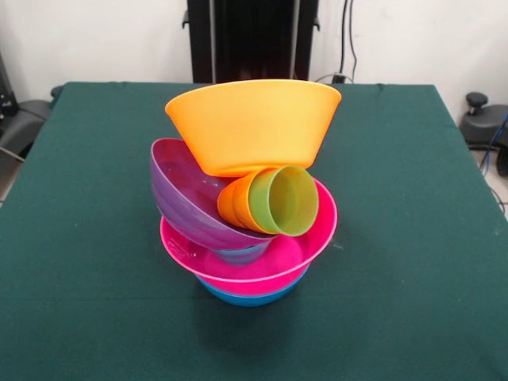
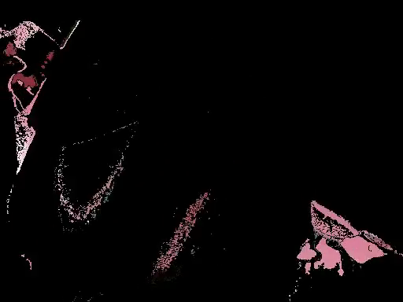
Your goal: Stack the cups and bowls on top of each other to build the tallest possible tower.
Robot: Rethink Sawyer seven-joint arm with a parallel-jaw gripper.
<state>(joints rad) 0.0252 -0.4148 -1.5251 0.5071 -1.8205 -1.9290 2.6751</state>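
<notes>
The tower (image 1: 250,194) stands at the middle of the green table (image 1: 71,238). A large blue bowl (image 1: 252,296) is at the bottom, with the pink bowl (image 1: 278,258) upright on it. The purple bowl (image 1: 186,194) lies tilted in the pink one, on a bluish-purple piece (image 1: 242,254). A green cup (image 1: 286,201) lies on its side with its mouth toward the camera, nested in an orange cup (image 1: 232,202). The orange bowl (image 1: 250,123) sits upright on top, slightly tilted. The gripper shows in neither view. The overhead view is almost all black and shows nothing I can name.
The robot's black pedestal (image 1: 252,40) stands behind the table's far edge. Cables hang on the wall at the back right. Dark chair parts (image 1: 484,119) show beside the table on the right and left.
</notes>
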